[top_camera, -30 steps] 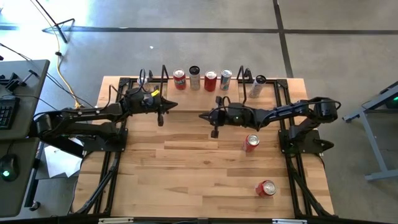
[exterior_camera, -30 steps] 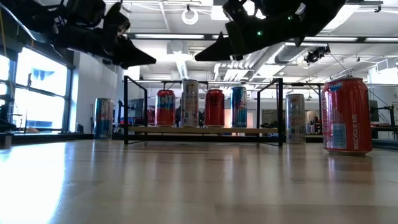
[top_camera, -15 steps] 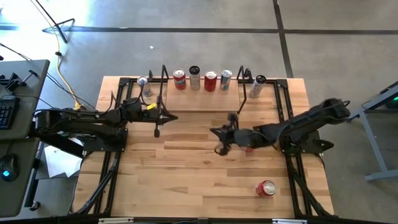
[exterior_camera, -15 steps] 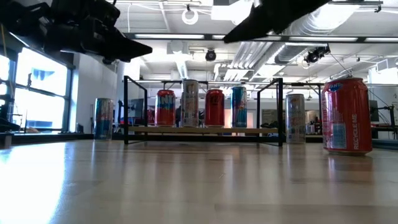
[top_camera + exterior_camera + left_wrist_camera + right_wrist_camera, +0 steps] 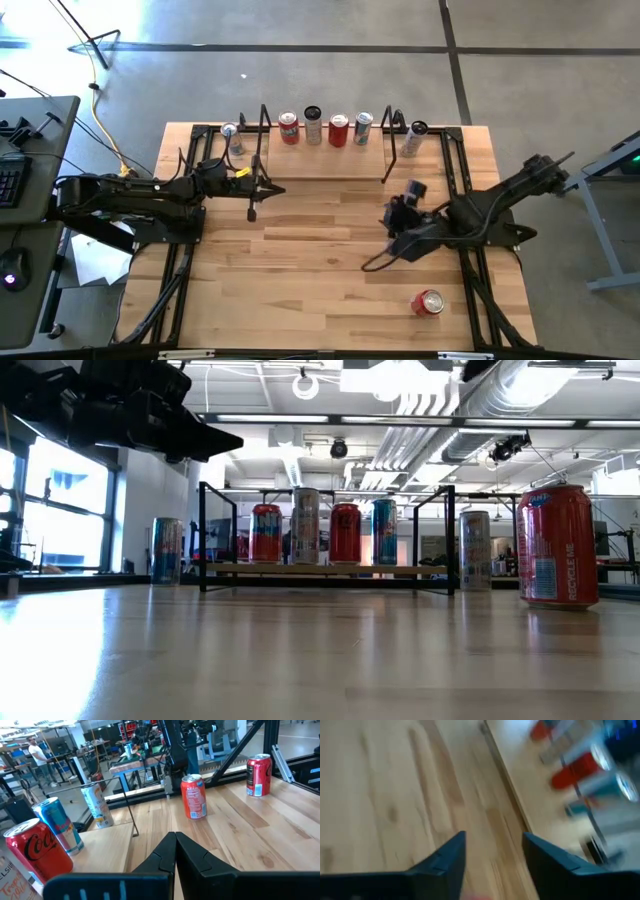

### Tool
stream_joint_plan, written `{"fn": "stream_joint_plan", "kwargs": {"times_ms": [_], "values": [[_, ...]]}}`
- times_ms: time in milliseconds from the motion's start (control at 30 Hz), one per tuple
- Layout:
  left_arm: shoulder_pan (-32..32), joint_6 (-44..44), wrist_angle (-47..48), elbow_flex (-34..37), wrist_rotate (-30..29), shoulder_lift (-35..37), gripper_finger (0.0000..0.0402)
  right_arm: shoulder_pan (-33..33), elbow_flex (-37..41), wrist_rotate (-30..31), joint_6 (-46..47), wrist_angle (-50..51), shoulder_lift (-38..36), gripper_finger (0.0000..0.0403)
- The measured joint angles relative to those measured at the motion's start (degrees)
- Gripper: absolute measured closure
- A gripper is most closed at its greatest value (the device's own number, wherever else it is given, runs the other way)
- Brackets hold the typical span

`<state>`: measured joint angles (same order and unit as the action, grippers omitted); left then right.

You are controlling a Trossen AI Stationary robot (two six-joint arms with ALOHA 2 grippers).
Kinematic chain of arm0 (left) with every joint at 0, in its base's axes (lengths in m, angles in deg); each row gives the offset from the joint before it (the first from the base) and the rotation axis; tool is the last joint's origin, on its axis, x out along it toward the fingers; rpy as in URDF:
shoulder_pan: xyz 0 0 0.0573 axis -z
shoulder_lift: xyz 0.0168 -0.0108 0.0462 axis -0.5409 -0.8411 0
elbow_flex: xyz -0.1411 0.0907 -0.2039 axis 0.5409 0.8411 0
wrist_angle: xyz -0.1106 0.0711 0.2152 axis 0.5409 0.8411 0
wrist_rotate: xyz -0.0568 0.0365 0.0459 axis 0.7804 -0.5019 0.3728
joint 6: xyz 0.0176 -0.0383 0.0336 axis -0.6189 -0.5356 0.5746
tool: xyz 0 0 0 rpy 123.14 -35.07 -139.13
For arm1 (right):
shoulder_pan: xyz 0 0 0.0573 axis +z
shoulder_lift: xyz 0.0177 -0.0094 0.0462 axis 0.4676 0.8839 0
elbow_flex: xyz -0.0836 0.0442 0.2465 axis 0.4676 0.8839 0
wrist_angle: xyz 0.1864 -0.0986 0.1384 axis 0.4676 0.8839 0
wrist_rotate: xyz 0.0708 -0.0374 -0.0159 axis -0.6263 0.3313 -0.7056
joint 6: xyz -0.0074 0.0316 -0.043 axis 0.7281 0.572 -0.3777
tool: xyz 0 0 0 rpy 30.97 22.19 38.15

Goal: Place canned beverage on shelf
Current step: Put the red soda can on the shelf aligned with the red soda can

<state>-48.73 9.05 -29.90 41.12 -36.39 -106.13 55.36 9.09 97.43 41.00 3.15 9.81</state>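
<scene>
Red and shiny, the nearest loose can (image 5: 194, 796) stands upright on the wooden table (image 5: 300, 270), in the middle of the left wrist view. In the high view the right arm covers it, right of centre. A second red can (image 5: 428, 302) stands alone at the lower right, well apart. The shelf (image 5: 320, 160) sits at the top middle with four cans in a row on it. I think a can like this is stiff and smooth, a bit slippery, and heavy if it is full. It could tip over easily, so grab it around the round side, near the middle. The right gripper (image 5: 492, 855) is tilted down over the table with its two fingers apart and nothing between them. The left gripper (image 5: 175, 850) waits at the left of the high view, just below the shelf, with its fingers pressed together.
</scene>
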Motion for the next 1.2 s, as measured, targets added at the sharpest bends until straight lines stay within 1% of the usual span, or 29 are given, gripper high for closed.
{"fn": "stream_joint_plan", "kwargs": {"times_ms": [100,167,233,300,567,767,1000,1200], "values": [[0.0,0.0,0.1,0.0,-0.1,0.0,0.0402,-1.2,-3.6,-4.5,6.4,13.0,3.2,0.0174],[0.0,0.0,0.0,0.0,-0.1,0.0,0.0402,-2.3,-4.2,-8.1,7.2,17.9,5.4,0.015],[0.0,0.0,0.0,0.0,-0.1,0.0,0.0402,-3.3,-4.0,-11.6,6.4,20.1,7.3,0.0135],[0.0,0.0,0.0,0.0,-0.1,0.0,0.0402,-4.4,-3.7,-14.6,4.1,19.8,9.0,0.0128],[0.1,0.0,1.1,0.0,-0.1,0.0,0.0402,-9.7,-2.8,-24.1,-3.9,18.3,13.8,0.0125],[0.2,0.0,2.9,0.0,-0.1,0.0,0.0402,-13.2,-2.6,-28.4,-6.6,18.9,15.0,0.0125],[0.2,0.0,3.3,0.0,-0.1,0.0,0.0402,-12.7,2.2,-30.2,-11.2,19.7,15.0,0.0125],[0.2,0.0,3.3,0.0,-0.1,0.0,0.0402,-12.0,7.5,-29.7,-13.9,18.4,14.9,0.0125]]}}
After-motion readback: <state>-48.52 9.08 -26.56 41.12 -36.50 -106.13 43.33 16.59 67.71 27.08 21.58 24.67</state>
